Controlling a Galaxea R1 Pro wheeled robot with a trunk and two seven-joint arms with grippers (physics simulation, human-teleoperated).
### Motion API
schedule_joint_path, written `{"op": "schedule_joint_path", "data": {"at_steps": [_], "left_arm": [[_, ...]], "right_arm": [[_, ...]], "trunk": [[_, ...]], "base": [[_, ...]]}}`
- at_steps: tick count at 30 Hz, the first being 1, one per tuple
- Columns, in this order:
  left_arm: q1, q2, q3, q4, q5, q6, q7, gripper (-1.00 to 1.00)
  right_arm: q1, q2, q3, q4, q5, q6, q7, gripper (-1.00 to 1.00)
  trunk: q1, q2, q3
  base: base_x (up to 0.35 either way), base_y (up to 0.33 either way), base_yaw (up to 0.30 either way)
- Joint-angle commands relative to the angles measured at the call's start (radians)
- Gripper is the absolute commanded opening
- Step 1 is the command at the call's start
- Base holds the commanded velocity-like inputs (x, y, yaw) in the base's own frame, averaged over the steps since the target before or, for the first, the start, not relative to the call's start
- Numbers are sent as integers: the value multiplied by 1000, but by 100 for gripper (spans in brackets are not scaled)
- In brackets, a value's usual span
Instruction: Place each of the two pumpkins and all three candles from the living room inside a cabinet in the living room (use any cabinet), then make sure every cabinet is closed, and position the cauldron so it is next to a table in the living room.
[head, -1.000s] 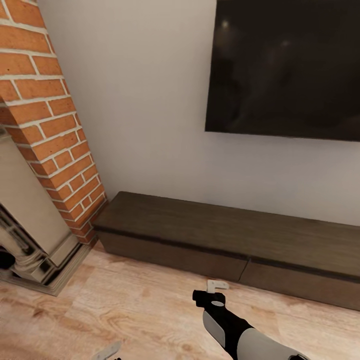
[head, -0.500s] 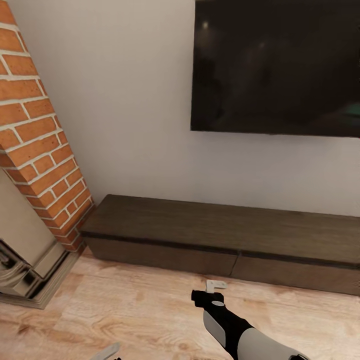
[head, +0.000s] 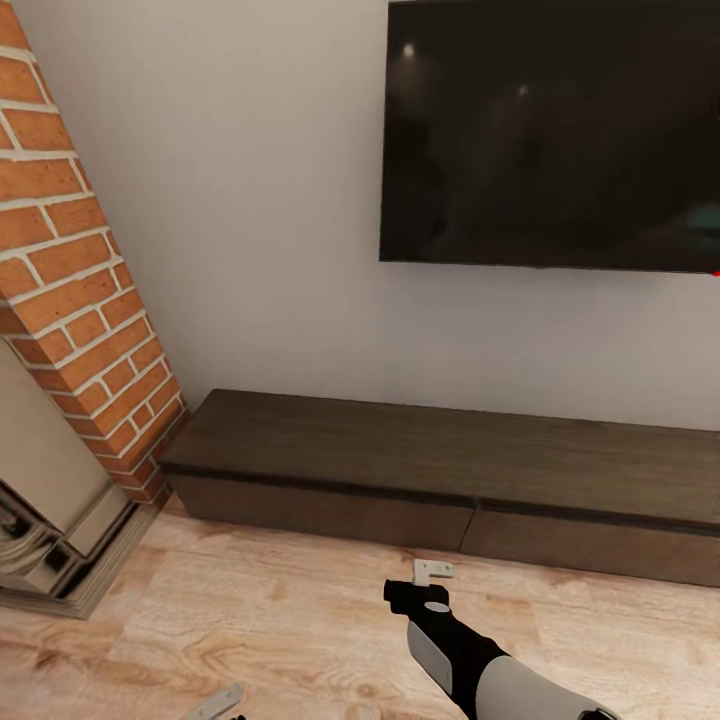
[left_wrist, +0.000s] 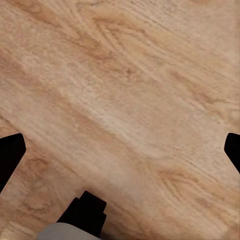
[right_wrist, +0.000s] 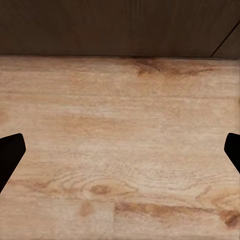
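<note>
We face the cabinet (head: 440, 470), long and low against the wall, both drawer fronts flush and shut, its left end just beside the brick chimney (head: 75, 250); bare wooden floor (head: 250, 620) lies open between us and its front edge; our right gripper (head: 432, 571) hangs near that edge, jaws spread wide and empty; our left gripper (left_wrist: 120, 150) hovers over floor, jaws likewise wide and empty.

We see the cabinet (head: 450, 470) | long, low, dark brown wood | drawer fronts shut | against the wall, on the floor
</note>
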Motion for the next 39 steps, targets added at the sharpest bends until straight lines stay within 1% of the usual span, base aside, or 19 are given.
{"op": "schedule_joint_path", "data": {"at_steps": [1,5,10,16,22,29,37,39], "left_arm": [[0,0,-9,0,8,-4,6,100],[0,0,-9,0,8,-4,6,100],[0,0,-9,0,8,-4,6,100],[0,0,-9,0,8,-10,6,100],[0,0,-9,0,8,-12,6,100],[0,1,-9,-1,8,-13,6,100],[0,2,-9,-1,8,-13,6,100],[0,2,-9,-1,8,-14,6,100]], "right_arm": [[-1,-1,8,-1,-9,-1,-5,100],[-1,-2,8,-1,-9,-2,-5,100],[-1,-3,8,-1,-9,-2,-5,100],[-1,-3,8,-1,-9,-2,-6,100],[-1,-3,8,-1,-9,-1,-5,100],[-1,-4,8,-1,-10,0,-5,100],[-1,-5,8,-1,-11,-2,-5,100],[-1,-5,8,-1,-11,-2,-6,100]], "trunk": [[0,0,-1],[0,0,-1],[0,0,-1],[0,0,-1],[0,0,-1],[0,0,-1],[0,0,-1],[8,-14,-7]], "base": [[0,0,-25],[-35,0,-10],[-210,0,-2],[-68,0,0],[-198,0,-7],[-34,0,-112],[-1,0,-15],[0,0,-1]]}}
